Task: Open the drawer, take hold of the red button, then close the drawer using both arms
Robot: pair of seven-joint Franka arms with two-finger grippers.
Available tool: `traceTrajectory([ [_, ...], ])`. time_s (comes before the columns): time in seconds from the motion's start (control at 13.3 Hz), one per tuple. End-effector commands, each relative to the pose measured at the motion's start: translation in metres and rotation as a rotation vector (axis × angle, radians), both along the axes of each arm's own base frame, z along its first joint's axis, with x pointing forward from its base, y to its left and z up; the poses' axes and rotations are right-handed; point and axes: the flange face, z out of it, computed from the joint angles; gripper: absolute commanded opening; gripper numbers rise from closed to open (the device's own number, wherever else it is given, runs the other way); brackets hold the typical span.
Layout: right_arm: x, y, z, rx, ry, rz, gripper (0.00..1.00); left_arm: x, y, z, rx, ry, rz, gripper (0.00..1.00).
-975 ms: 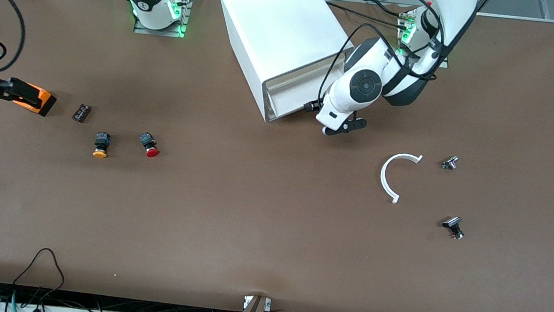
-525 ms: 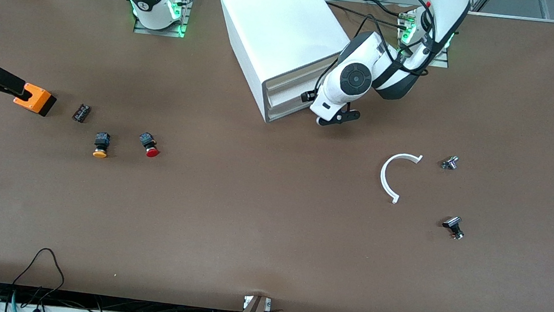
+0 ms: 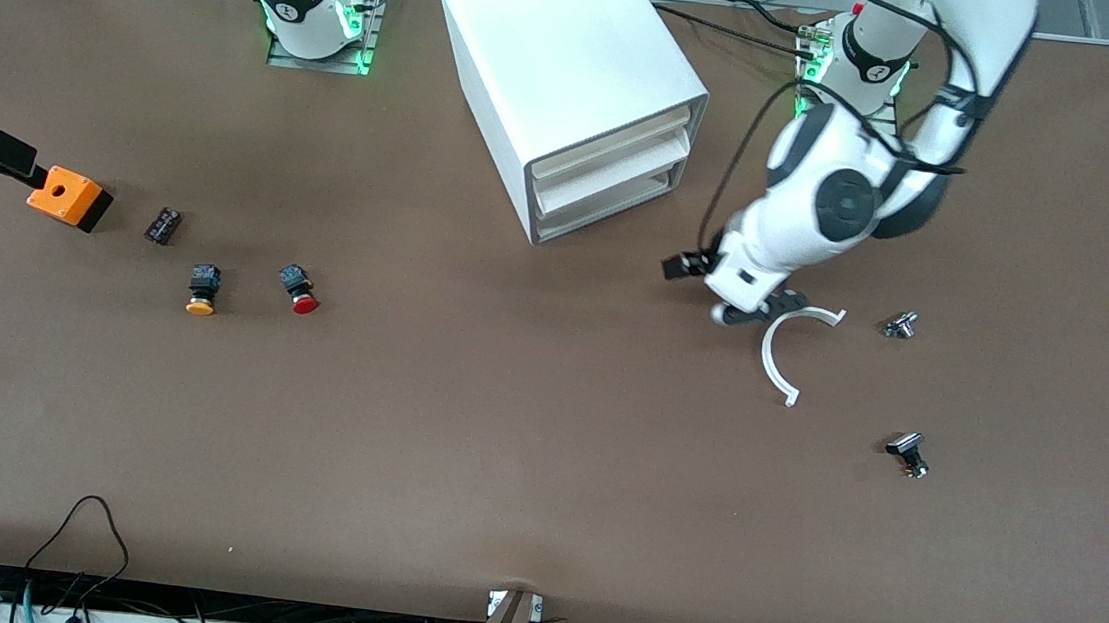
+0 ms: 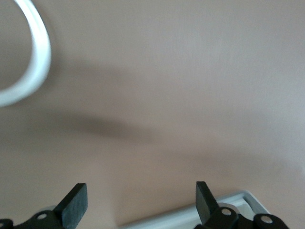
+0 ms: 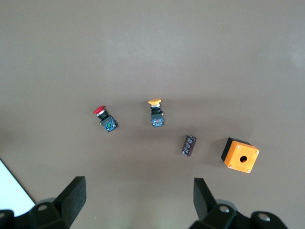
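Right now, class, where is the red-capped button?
In the front view the button lies on the table toward the right arm's end, beside the orange-capped button.

Red button (image 5: 104, 118), orange-capped button (image 5: 156, 113) beside it (apart), orange box (image 5: 240, 156)

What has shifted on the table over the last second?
The left claw has pulled away from the drawer front and now hangs open by the white curved piece. The right claw, open, has backed off the orange box, which sits released. The drawers look shut; the button has not moved.
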Motion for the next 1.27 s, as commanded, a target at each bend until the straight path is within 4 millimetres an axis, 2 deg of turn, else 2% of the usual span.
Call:
traceTrajectory([
  [0.0,-0.021,0.001,-0.004,0.007,0.015,-0.009,1.00,0.020,0.038,0.056,0.067,-0.128,-0.118,1.00],
  [0.15,-0.041,0.005,0.001,0.012,0.004,0.000,1.00,0.023,0.071,0.111,0.151,-0.194,-0.187,1.00],
  [0.3,-0.046,0.003,0.000,0.007,0.008,-0.003,1.00,0.008,0.100,0.165,0.181,-0.188,-0.167,1.00],
  [0.53,-0.046,0.001,0.001,0.005,0.005,-0.006,1.00,-0.011,0.134,0.208,0.248,-0.162,-0.135,1.00],
  [0.67,-0.044,0.004,0.000,0.021,0.005,-0.006,1.00,-0.007,0.172,0.243,0.284,-0.152,-0.081,1.00],
  [0.75,-0.042,0.007,-0.001,0.014,0.006,0.003,1.00,-0.008,0.178,0.254,0.290,-0.144,-0.072,1.00],
  [0.9,-0.035,0.008,0.000,0.013,-0.004,0.008,1.00,-0.010,0.181,0.253,0.297,-0.112,-0.072,1.00],
  [1.05,-0.035,0.004,0.000,0.003,-0.007,0.011,1.00,-0.007,0.212,0.250,0.282,-0.086,-0.023,1.00],
  [1.2,-0.033,-0.002,0.004,0.007,-0.034,-0.012,1.00,-0.006,0.224,0.249,0.261,-0.082,-0.039,1.00],
])
